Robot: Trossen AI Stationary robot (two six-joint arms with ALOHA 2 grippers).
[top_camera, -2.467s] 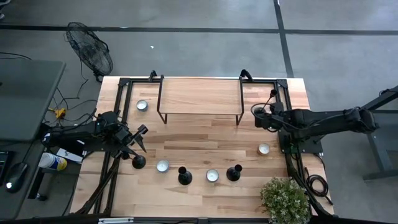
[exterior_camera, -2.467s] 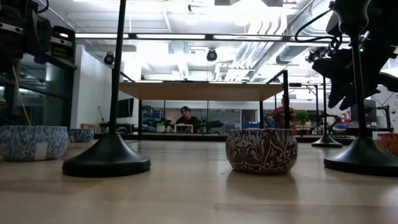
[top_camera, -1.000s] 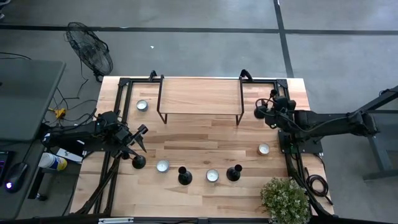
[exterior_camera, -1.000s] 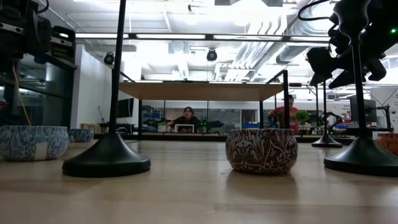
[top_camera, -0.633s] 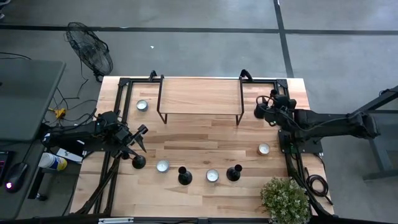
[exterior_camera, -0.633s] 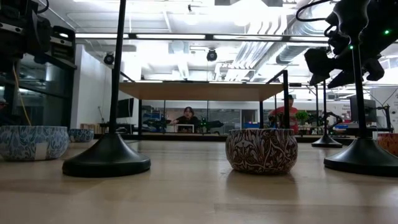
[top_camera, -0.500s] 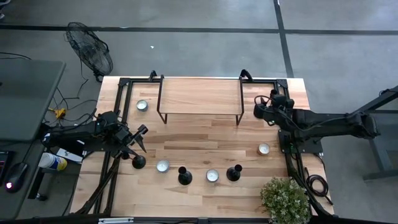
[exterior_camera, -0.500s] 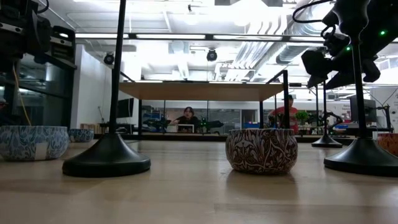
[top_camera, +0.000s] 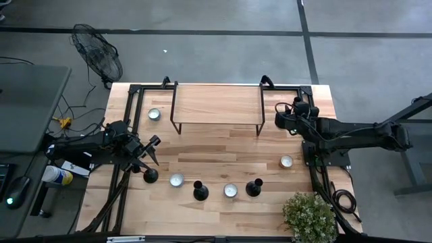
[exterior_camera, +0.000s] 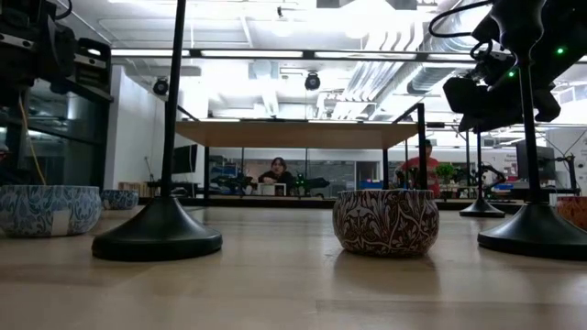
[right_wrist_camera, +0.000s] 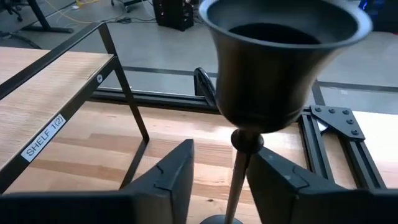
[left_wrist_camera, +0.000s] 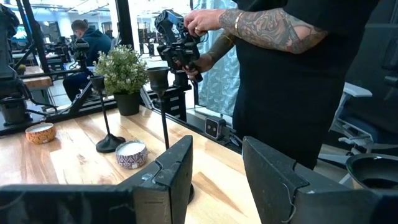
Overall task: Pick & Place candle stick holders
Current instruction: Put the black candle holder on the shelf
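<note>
Three black candle stick holders [top_camera: 150, 175] [top_camera: 200, 192] [top_camera: 254, 187] stand on their round bases in a row near the table's front. Another holder [right_wrist_camera: 283, 56] stands at the far right by the shelf's leg. Its thin stem [right_wrist_camera: 239, 168] rises between the fingers of my right gripper [right_wrist_camera: 221, 186], which is open. My left gripper [left_wrist_camera: 217, 174] is open at the table's left edge, beside the leftmost holder [left_wrist_camera: 163, 112] and holding nothing. My right gripper comes at the far-right holder slanting down from the table's right, with its fingers on either side of the stem below the cup. The stem stands close to one finger [right_wrist_camera: 273, 180]. Whether it touches that finger I cannot tell. The holder stands upright on the table.
A raised wooden shelf [top_camera: 217, 103] on a black frame spans the far middle. Tealight tins [top_camera: 154, 114] [top_camera: 176, 179] [top_camera: 230, 190] [top_camera: 286, 161] dot the table. A potted plant [top_camera: 309, 216] sits at the near right corner. A person [left_wrist_camera: 292, 74] stands beside the table's near edge.
My right gripper has gone toward the table's far edge, up to the far-right holder, and has edged slightly toward the table's left around its stem. The holders have stayed where they were.
</note>
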